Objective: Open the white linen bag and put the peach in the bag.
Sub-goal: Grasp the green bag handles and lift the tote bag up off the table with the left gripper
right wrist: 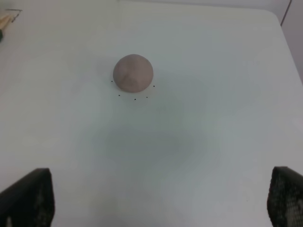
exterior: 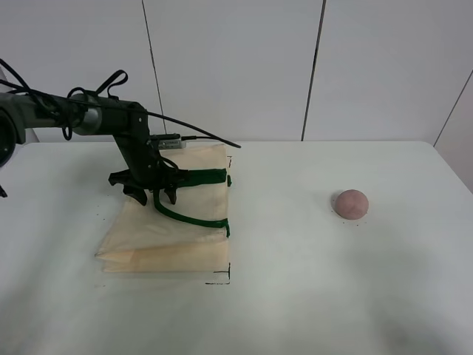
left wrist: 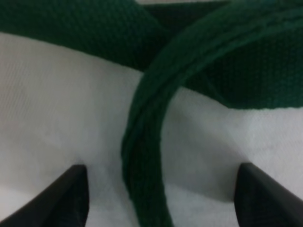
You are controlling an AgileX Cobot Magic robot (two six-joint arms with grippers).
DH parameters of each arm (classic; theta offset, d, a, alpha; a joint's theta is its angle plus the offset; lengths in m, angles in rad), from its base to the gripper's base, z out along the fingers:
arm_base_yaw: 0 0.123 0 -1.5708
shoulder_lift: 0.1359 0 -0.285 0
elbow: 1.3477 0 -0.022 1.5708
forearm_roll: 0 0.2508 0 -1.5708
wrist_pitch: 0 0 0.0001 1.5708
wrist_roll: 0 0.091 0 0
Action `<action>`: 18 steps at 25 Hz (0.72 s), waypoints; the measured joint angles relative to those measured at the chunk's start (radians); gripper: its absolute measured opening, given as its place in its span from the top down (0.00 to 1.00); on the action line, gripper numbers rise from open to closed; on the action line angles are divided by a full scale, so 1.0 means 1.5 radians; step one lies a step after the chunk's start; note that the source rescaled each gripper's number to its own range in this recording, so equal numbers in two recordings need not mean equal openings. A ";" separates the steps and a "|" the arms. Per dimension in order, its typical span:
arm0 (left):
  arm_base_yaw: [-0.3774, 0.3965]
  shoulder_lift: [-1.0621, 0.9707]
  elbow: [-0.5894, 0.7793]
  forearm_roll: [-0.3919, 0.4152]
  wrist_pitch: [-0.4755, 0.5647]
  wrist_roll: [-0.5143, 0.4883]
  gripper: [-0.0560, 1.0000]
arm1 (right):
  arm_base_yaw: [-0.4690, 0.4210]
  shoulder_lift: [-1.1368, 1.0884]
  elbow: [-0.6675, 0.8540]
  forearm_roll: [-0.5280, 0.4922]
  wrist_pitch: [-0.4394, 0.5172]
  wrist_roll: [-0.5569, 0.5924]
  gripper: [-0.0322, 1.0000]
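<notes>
At left-centre of the high view the white linen bag (exterior: 177, 237) lies flat on the table (exterior: 295, 303). The left gripper (exterior: 156, 198) sits low over its upper part, fingers spread either side of a dark green handle (exterior: 188, 217) (not pinching it). Right of centre, well apart from the bag, rests the peach (exterior: 351, 203). The right gripper (right wrist: 156, 203) looks down on it, fingers wide apart.

right end effector (right wrist: 156, 198): mostly off-frame | white linen bag (left wrist: 47, 118): blurred, cropped
</notes>
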 joint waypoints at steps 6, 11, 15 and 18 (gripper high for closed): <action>0.000 0.002 -0.003 0.007 0.003 0.000 0.17 | 0.000 0.000 0.000 0.000 0.000 0.000 0.00; -0.001 0.002 -0.004 0.008 0.005 -0.001 0.72 | 0.000 0.000 0.000 0.000 0.000 0.000 0.00; -0.003 0.001 -0.007 0.006 0.008 -0.001 0.95 | 0.000 0.000 0.000 0.000 0.000 0.000 0.00; -0.003 -0.014 -0.007 0.009 0.019 -0.001 0.95 | 0.000 0.000 0.000 0.000 0.000 0.000 0.00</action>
